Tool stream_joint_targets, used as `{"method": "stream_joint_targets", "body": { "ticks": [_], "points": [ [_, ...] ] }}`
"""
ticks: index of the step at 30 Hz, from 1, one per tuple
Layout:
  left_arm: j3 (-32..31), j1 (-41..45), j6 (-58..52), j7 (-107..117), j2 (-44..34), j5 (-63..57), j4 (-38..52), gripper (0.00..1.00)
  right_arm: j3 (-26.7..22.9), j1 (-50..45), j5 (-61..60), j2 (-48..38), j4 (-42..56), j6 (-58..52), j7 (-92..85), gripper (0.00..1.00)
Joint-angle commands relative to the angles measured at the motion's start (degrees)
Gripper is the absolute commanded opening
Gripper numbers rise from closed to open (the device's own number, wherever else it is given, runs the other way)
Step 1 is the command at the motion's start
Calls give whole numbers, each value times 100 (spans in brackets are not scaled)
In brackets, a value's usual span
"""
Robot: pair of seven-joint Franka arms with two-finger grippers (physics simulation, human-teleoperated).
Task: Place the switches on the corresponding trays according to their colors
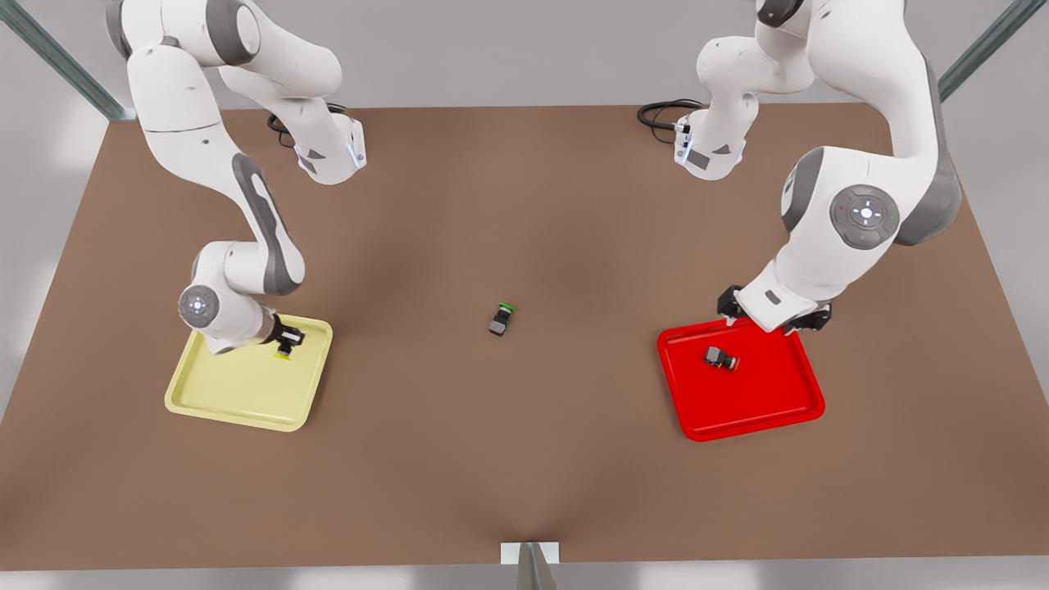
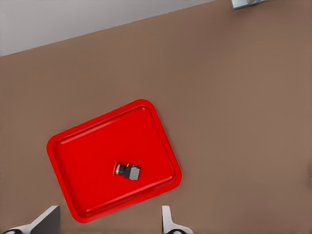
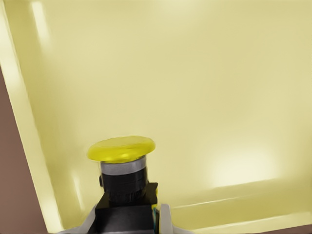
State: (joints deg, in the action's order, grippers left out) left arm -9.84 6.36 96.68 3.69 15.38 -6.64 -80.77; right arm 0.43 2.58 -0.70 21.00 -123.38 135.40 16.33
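While the red switch (image 1: 720,359) already lies in the red tray (image 1: 766,414) at 3 o'clock on the counter (image 1: 524,459) below the left gripper (image 1: 774,318) and its spread fingers (image 2: 168,222), the right gripper (image 1: 287,342) at 9 o'clock clamps the yellow switch (image 3: 122,168) over the yellow tray (image 1: 238,401), so releasing comes next

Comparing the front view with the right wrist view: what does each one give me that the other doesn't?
Front view alone: the red switch lying on the red tray, the left gripper open above that tray's far rim, and a green-capped switch on the table between the trays.

Right wrist view alone: a close look at the grip, with the fingers clamped on the yellow switch's dark body, cap pointing away.

Both: the right gripper holding the yellow switch over the yellow tray, near a corner.
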Motion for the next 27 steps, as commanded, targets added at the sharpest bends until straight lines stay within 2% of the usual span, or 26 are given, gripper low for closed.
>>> {"method": "stream_joint_targets", "body": {
  "ticks": [1,3,5,6,8,11,13,15,17,19,20,21,23,27],
  "points": [
    [9,-3,0,0,0,-4,0,100,-8,-12,26,35,7,39,11,50],
    [0,-3,0,9,8,-4,-9,100,-131,-3,34,202,51,162,-165,51],
    [0,6,0,149,8,-4,-9,100,-219,129,43,343,51,347,-473,62],
    [0,32,0,158,8,-4,-9,100,-228,173,43,334,51,286,-473,92],
    [0,41,0,167,17,-4,-9,100,-219,182,43,308,51,250,-473,100],
    [9,41,0,246,17,-4,0,100,-219,182,43,185,51,198,-482,100],
    [9,41,-70,255,8,-4,0,100,-219,85,43,-227,402,-548,-429,100],
    [9,41,-70,246,8,-4,0,100,-219,-248,43,-808,543,-743,-367,100],
    [9,41,-70,246,8,-12,0,100,-210,-477,69,-949,1481,-1874,-350,100],
    [9,41,-79,246,8,-13,0,100,-202,-592,96,-1361,2063,-2358,-429,100],
    [9,41,-79,246,8,-13,9,100,-219,-583,105,-1362,2570,-3051,-542,100],
    [9,41,-79,246,8,-13,9,100,-272,-539,105,-1423,3082,-3844,-885,100],
    [0,41,-79,290,8,-13,9,100,-518,-556,113,-1520,3505,-4434,-1501,100],
    [0,58,-79,290,8,-13,18,100,-492,-521,113,-1546,3549,-4478,-1483,100]
  ]
}}
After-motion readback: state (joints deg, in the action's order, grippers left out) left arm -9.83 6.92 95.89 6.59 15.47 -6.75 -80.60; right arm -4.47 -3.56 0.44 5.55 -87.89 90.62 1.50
